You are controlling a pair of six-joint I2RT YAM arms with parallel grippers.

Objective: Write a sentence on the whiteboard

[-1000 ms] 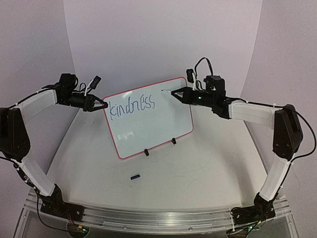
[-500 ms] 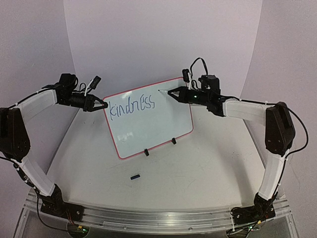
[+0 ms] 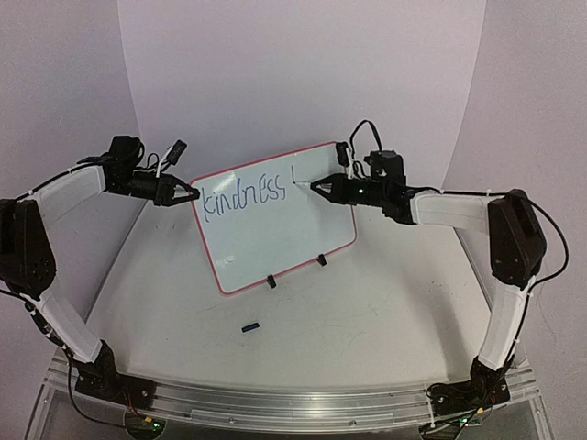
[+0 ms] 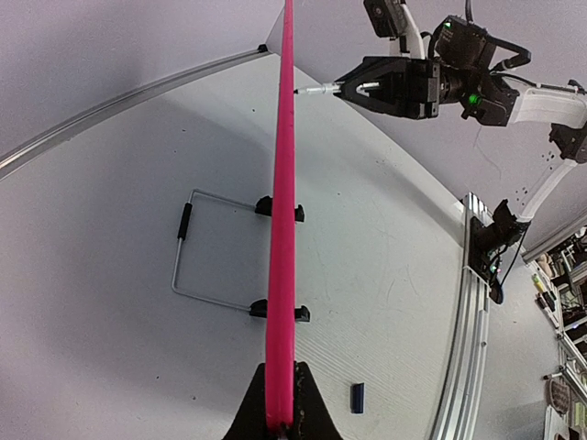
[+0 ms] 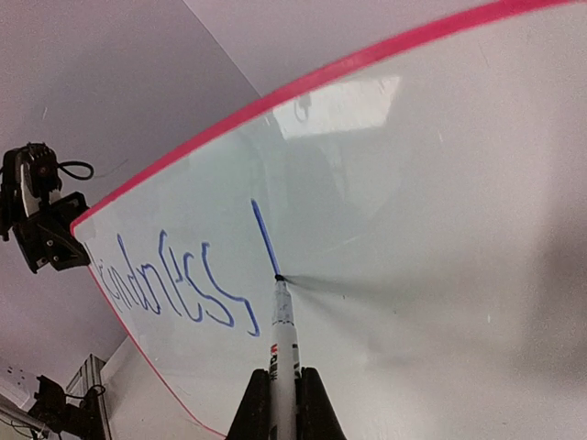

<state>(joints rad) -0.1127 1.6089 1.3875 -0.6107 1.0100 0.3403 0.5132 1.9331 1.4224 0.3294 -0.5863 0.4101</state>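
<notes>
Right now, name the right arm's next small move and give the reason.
Probably lift the white marker pen slightly and dab a dot just lower on the red-rimmed whiteboard: its tip rests at the foot of a lone blue vertical stroke after "kindness", so that exclamation mark looks unfinished.

Lighting was bright and even, kinda soft from overhead, with a faint lilac tint on the backdrop point(image 3: 293, 73). The whiteboard point(image 5: 440, 183) caught a pale glare patch near its top rim, and the marker point(image 5: 282, 335) threw a soft grey shadow across it. The left wrist view bent hard at the edges. Everything looked sharp.
</notes>
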